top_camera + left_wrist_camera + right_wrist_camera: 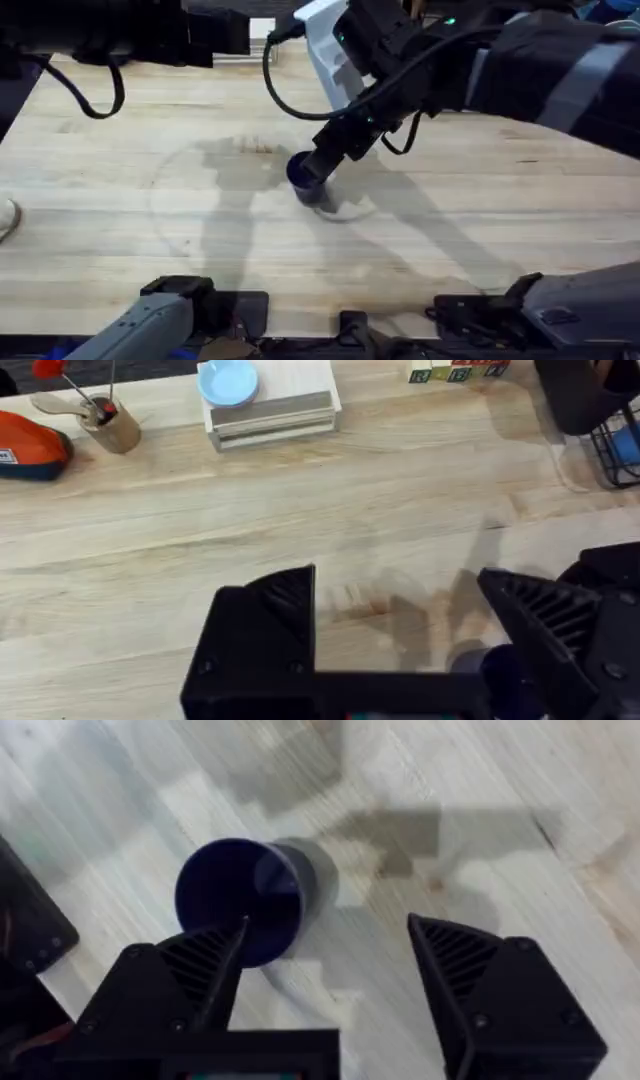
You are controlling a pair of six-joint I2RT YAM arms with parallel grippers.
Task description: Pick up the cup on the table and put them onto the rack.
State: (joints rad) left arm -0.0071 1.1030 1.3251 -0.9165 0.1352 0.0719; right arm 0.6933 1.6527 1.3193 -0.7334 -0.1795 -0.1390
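The dark navy cup [303,173] stands on the pale wood table [500,200] near the middle, its mouth facing up. My right gripper [322,184] reaches in from the upper right and hovers right beside it. In the right wrist view the right gripper [328,935] is open, and the cup [240,905] sits just past one fingertip, off the centre of the gap. My left gripper [398,585] is open, high above the table, holding nothing. The black wire rack [618,455] shows at the frame's edge with something light blue [628,445] inside.
A white stacked box [270,415] carries a light blue dish [228,380] at the table's far side. Nearby are a wooden utensil holder [112,428], an orange and navy object [30,450] and coloured blocks [455,372]. Bare wood surrounds the cup.
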